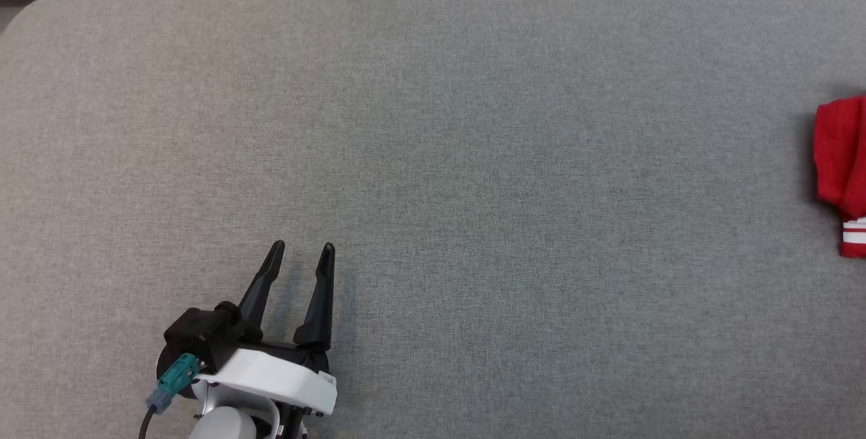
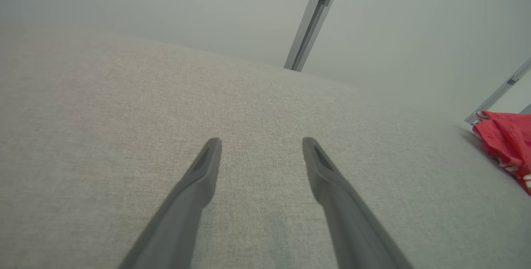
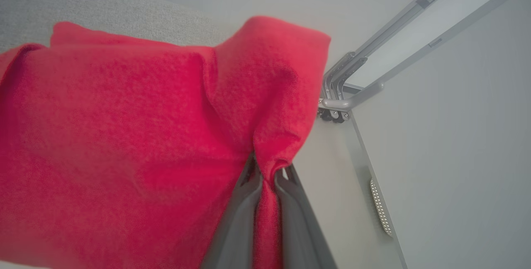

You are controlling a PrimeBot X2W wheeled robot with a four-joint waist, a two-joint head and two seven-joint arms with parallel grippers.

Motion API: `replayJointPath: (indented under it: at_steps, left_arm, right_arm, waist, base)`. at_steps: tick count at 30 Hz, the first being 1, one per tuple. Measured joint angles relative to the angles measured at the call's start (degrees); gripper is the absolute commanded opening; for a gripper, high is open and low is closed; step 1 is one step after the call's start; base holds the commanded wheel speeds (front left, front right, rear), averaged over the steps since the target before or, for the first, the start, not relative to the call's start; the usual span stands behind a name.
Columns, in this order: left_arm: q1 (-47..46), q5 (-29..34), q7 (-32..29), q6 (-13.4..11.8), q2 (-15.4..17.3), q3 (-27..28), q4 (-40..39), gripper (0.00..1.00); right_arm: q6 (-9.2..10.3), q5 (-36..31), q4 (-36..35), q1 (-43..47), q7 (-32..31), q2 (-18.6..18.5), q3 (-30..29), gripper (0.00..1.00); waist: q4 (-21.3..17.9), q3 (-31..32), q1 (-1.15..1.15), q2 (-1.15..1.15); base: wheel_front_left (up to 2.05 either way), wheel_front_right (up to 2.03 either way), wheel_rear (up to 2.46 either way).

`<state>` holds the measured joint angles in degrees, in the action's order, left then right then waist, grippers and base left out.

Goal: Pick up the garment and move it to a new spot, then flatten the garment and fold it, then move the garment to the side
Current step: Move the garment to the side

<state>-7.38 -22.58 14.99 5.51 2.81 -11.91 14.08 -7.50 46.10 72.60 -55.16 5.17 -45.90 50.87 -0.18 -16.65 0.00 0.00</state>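
Your right gripper (image 3: 269, 173) is pinching a fold of the soft red knit garment (image 1: 842, 155), frame right; expect limp sagging. Your left gripper (image 1: 302, 247) is hovering spread, empty.

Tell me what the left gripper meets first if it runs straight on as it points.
Nothing stands in its line: the left gripper points across bare table toward the far edge; the red garment lies off to its right. If it tilts down, hard to judge, the table comes first.

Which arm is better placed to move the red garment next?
Right. The right gripper is shut on a fold of the garment; the left gripper is open, far across the table from it.
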Motion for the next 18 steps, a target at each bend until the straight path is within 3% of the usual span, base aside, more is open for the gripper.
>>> replayJointPath:
  at_steps: [17, 18]
  left_arm:
    - [-2.2, 1.9, 0.0, 0.5, 0.0, 0.7, 0.1, 1.00]
    - [-2.3, 1.9, 0.0, 0.5, 0.0, 0.8, 0.1, 1.00]
  right_arm:
    - [0.00, -5.4, 1.2, 4.2, -1.5, 1.9, -6.1, 0.00]
    - [0.00, -5.7, 1.2, 4.6, -1.4, 2.0, -6.6, 0.16]
  waist:
    - [-0.1, -5.1, 0.00, 0.00]
    - [0.0, -5.2, 0.00, 0.00]
  base:
    - [0.00, 0.00, 0.00]
    - [0.00, 0.00, 0.00]
